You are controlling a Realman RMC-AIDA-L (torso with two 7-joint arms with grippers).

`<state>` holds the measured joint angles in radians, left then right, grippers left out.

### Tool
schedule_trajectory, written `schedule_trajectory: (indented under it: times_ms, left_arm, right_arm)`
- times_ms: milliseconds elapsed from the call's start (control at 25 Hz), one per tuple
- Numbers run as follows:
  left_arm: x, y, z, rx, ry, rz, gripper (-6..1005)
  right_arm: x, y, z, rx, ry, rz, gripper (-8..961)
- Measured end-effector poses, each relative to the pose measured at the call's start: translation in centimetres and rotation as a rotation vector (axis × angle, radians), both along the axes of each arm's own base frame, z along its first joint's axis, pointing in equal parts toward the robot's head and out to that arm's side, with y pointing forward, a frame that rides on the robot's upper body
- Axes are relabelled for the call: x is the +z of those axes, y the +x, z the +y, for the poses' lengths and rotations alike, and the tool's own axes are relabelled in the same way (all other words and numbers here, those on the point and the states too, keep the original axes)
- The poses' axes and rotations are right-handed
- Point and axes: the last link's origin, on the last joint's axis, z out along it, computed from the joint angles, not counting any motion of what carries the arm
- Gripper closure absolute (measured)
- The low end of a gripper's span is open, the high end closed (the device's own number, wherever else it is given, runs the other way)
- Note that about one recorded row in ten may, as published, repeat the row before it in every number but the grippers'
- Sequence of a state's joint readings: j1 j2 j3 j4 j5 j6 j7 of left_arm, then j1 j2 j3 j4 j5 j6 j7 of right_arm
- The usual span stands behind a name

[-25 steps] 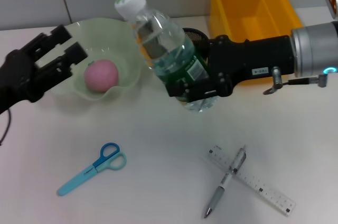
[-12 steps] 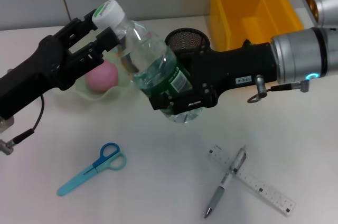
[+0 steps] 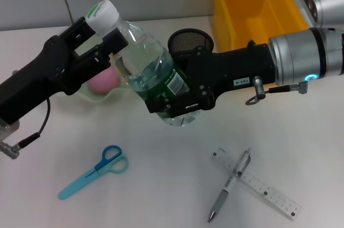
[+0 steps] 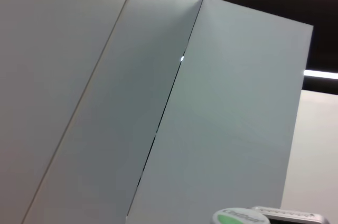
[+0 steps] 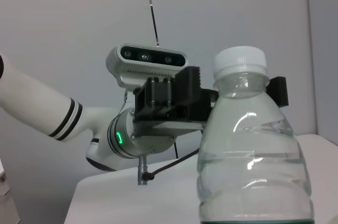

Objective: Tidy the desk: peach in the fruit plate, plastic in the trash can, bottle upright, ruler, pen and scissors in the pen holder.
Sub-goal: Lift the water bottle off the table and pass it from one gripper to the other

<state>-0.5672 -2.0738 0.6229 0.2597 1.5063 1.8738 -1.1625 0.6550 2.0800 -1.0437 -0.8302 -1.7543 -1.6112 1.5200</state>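
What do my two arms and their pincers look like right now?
The right arm has a silver cylindrical forearm with a lit teal ring, then a black wrist section carrying a small white label and a metal pin. The right pincer is black and blocky. The left pincer is matte black and the left arm is white with black bands, with a thin black cable looping to a small connector.

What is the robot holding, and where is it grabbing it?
The right gripper holds the water bottle around its lower body, at the green label. The left gripper sits at the neck, under the cap.
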Motion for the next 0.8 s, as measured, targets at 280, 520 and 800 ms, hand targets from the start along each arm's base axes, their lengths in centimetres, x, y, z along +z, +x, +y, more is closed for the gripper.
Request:
schedule_trajectory:
  times_ms: [280,520,800]
  left_arm:
    - [-0.02,0.13,-0.19,-0.013,0.005,-0.009,254]
    - [0.01,0.22,-0.35,-0.026,0.008,-0.014,255]
    - [-0.06,0.36,-0.32,-0.033,0.003,-0.014,255]
  right_arm:
    - [-0.22,-0.09,-0.02,0.002,-0.008,-0.003,182]
    - [-0.33,-0.05,-0.03,-0.001,-0.011,-0.002,182]
    - [-0.37,-0.02,-0.03,0.003,-0.009,-0.003,183]
